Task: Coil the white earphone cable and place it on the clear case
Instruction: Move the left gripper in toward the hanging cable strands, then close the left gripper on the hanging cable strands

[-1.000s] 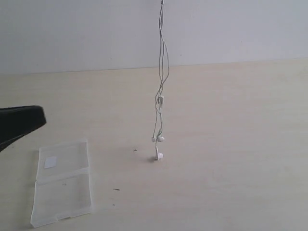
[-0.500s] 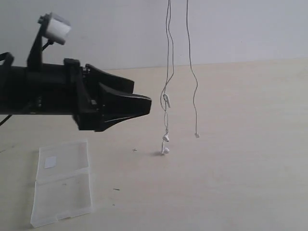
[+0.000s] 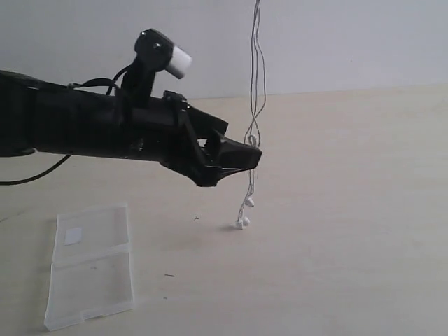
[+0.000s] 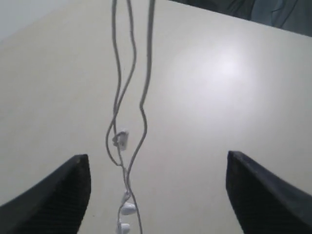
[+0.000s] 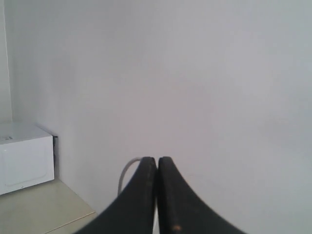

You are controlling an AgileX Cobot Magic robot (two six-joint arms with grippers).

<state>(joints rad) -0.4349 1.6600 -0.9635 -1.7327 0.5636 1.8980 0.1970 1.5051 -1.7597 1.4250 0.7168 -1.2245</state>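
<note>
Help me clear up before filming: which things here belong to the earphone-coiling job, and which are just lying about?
Job: white earphone cable, hanging; clear case; left gripper, open; right gripper, shut on the cable.
Lying about: white box, right wrist view only.

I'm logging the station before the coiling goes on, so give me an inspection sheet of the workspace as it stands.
Surface: pale wooden table, no spills seen.
Job's things: white earphone cable hangs uncoiled from above, lowest earbud at or just above the table; clear case lies open flat, nothing on it.
Clutter: few dark specks near the case.
Grippers: left tool open, cable hanging between its jaws; right tool shut, apparently gripping a white strand of the cable.
Cables: black robot cable along the left arm.
Surroundings: plain wall; white box-shaped appliance in the right wrist view.
</note>
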